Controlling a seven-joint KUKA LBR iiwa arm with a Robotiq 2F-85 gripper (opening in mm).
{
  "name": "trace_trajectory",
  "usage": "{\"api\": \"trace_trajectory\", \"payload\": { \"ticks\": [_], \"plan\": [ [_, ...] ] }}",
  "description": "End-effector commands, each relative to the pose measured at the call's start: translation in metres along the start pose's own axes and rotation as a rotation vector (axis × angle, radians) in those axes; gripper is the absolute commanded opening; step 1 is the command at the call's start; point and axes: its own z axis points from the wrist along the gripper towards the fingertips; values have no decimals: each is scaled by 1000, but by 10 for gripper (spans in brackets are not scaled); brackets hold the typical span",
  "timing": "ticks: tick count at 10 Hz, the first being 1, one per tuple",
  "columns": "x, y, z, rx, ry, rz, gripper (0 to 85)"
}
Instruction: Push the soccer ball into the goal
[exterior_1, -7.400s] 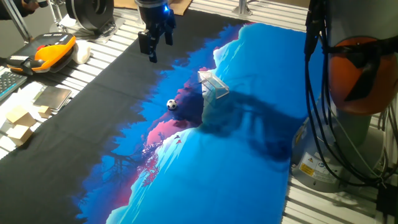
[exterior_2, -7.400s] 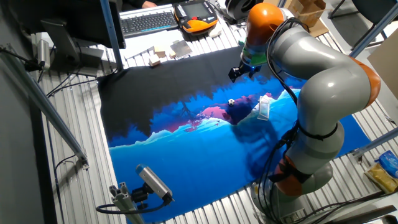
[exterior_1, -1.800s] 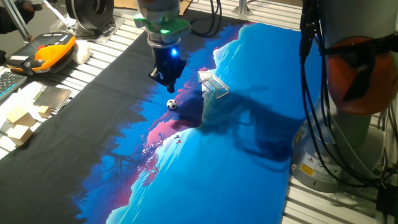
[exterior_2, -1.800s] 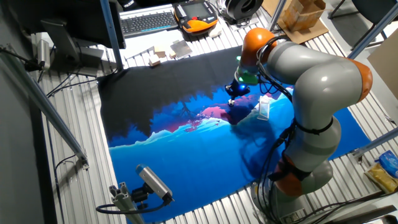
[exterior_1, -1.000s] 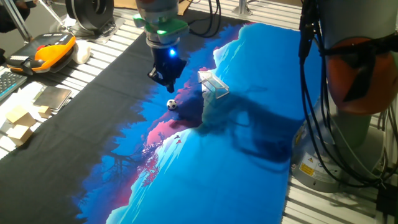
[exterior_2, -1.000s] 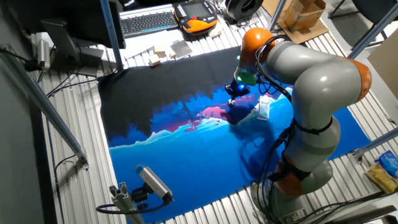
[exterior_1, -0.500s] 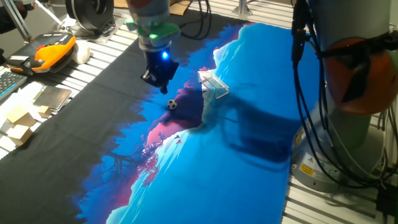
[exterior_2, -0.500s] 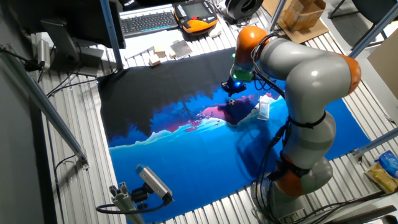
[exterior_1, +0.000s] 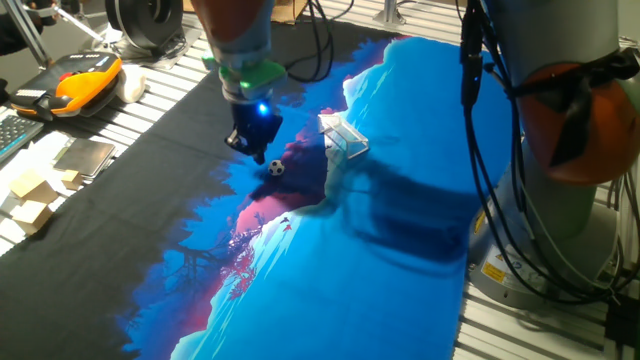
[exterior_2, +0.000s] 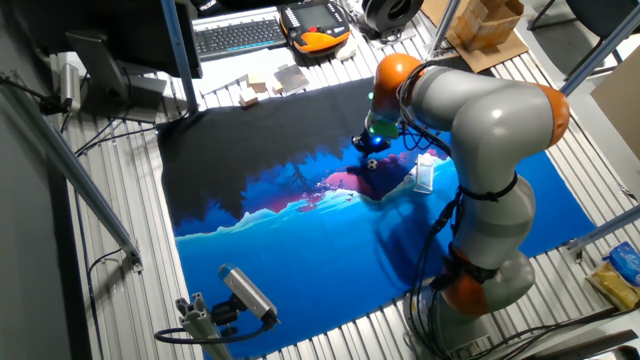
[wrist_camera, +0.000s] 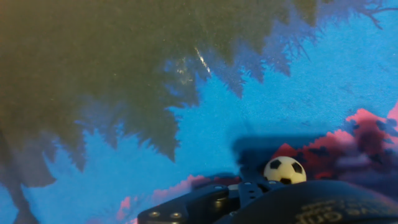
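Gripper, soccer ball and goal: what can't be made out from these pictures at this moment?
- Gripper: jaws readable as shut in one fixed view; too small in the other, only dark housing at the hand view's bottom edge.
- Contact with the soccer ball: none, a gap shows in one fixed view; in the other fixed view the ball is a speck under the arm; in the hand view the ball is partly hidden behind the housing.
- Goal: its opening unclear, netting blurred; outside the hand view.

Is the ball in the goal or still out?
Out. The ball lies on the mat, with a clear gap between it and the goal. The gripper hangs close beside the ball, on the side away from the goal.
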Motion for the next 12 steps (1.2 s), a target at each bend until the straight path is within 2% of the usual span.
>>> {"api": "trace_trajectory", "payload": {
  "ticks": [1, 2, 4, 12],
  "plan": [
    [1, -1, 4, 1, -5, -4, 0],
    [1, -2, 7, 1, -5, -10, 0],
    [2, -6, 12, 22, -12, -29, 0],
    [-3, -16, 29, 37, -45, -57, 0]
  ]
}}
